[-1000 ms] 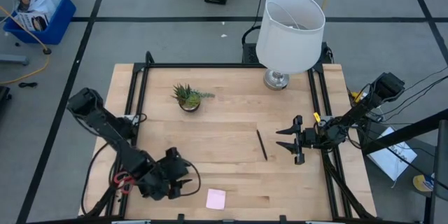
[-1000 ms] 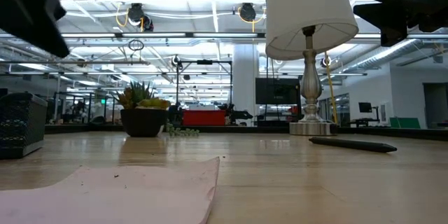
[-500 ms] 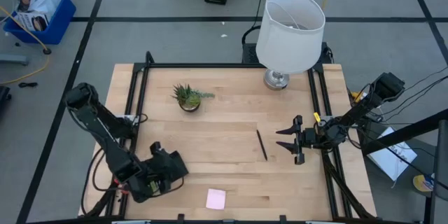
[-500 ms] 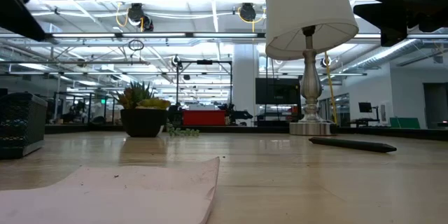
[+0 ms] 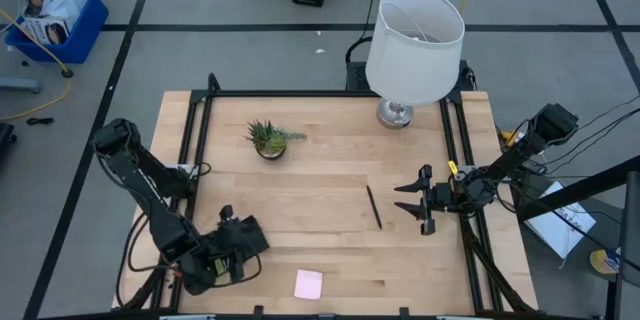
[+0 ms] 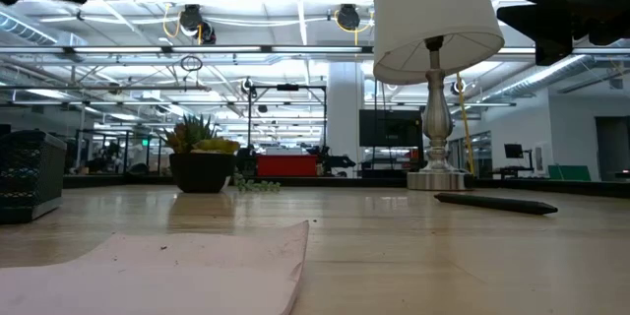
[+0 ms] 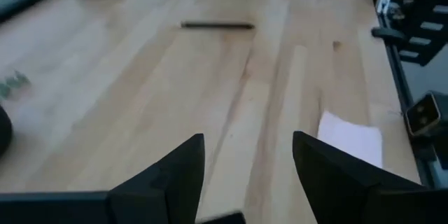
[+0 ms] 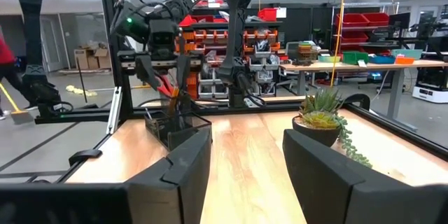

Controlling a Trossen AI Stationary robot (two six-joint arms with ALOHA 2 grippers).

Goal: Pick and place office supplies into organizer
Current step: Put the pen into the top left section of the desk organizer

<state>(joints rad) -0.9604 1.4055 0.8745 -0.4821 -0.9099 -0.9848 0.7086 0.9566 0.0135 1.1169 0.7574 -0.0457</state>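
A black pen (image 5: 373, 207) and pink pad (image 5: 308, 283) lie on the table (image 5: 320, 170), both well apart from the organizer (image 8: 171, 127), so judging by this, work remains. Near the organizer, the left gripper (image 7: 245, 161) is spread and empty. The right gripper (image 5: 418, 200), beside the pen, is spread too.

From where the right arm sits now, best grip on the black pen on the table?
Take the black pen at mid-shaft, coming straight down with the fingers closing across its width. It lies flat on bare wood, thin and straight, so there is no raised end to catch. The right gripper is open beside it; it probably needs a wrist turn to straddle the shaft.
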